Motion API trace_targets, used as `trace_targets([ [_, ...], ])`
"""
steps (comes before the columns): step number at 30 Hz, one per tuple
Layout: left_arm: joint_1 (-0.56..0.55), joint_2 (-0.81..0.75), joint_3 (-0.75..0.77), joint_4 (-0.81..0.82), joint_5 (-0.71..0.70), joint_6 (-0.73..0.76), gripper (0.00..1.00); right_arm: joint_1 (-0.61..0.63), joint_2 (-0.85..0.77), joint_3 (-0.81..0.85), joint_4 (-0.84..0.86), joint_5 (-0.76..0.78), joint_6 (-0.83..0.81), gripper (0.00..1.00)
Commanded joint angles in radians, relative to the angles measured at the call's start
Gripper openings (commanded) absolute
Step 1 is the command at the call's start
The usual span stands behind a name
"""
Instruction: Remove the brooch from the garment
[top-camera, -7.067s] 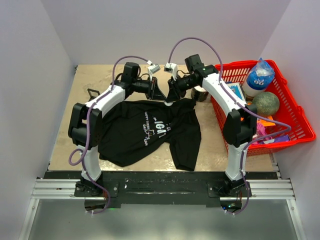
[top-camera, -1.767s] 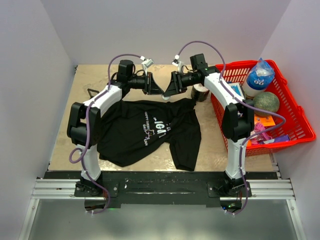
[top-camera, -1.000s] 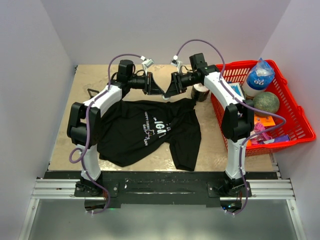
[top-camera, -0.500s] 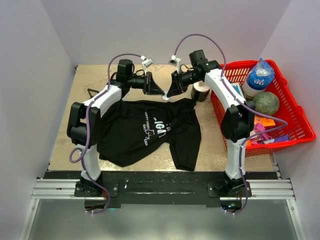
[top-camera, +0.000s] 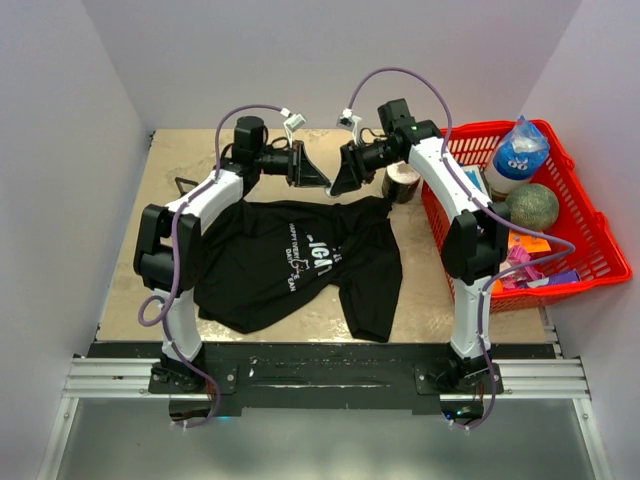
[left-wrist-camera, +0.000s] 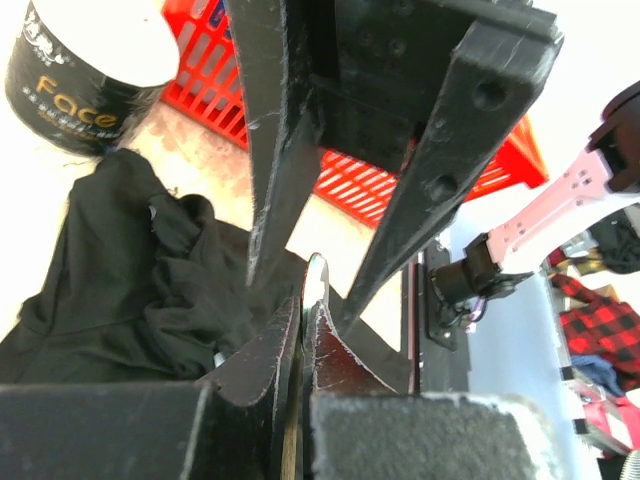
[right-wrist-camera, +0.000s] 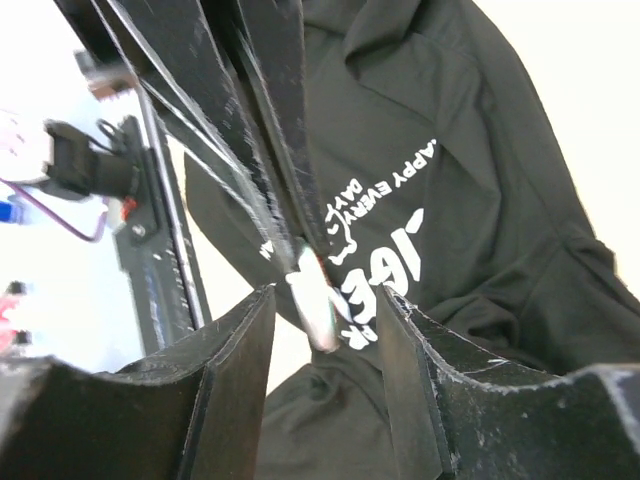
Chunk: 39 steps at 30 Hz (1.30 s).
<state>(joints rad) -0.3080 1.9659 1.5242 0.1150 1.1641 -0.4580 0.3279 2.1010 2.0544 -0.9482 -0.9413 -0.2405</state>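
The garment (top-camera: 290, 255), a black T-shirt with white lettering, lies spread on the table, also seen in the right wrist view (right-wrist-camera: 470, 150) and the left wrist view (left-wrist-camera: 130, 270). Both grippers meet tip to tip just above its collar. My left gripper (top-camera: 322, 183) (left-wrist-camera: 305, 300) is shut on the brooch (right-wrist-camera: 318, 300) (left-wrist-camera: 316, 275), a small thin white disc with a shiny edge, held clear of the cloth. My right gripper (top-camera: 338, 185) (right-wrist-camera: 323, 293) is open, one finger on each side of the brooch with a gap on both sides.
A red basket (top-camera: 590, 255) at the right holds a bottle (top-camera: 518, 150), a ball (top-camera: 531, 205) and other items. A dark jar (top-camera: 403, 180) (left-wrist-camera: 85, 70) stands beside it, just behind my right gripper. A thin black open-frame piece (top-camera: 186, 185) lies on the table at far left.
Both grippers have risen a little. The right wrist has lifted slightly over the last second. The shirt has not moved.
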Motion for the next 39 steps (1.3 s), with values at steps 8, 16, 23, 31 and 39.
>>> trace_targets([
  [8,-0.034,-0.091,0.117,-0.318,-0.187,0.315,0.0,-0.006,-0.047,-0.024,0.074,0.088,0.142,0.39],
  [16,-0.04,-0.105,0.099,-0.307,-0.152,0.308,0.0,-0.006,-0.042,-0.013,0.057,0.038,0.06,0.16],
  [23,-0.022,-0.101,0.091,-0.307,-0.101,0.32,0.27,-0.006,-0.05,0.003,0.029,0.035,-0.017,0.13],
  [31,0.009,-0.088,0.071,-0.255,-0.034,0.286,0.31,-0.006,-0.047,0.001,0.034,0.041,-0.01,0.12],
  [39,0.02,-0.075,0.06,-0.216,-0.017,0.249,0.26,-0.004,-0.039,0.02,0.04,0.032,0.006,0.12],
])
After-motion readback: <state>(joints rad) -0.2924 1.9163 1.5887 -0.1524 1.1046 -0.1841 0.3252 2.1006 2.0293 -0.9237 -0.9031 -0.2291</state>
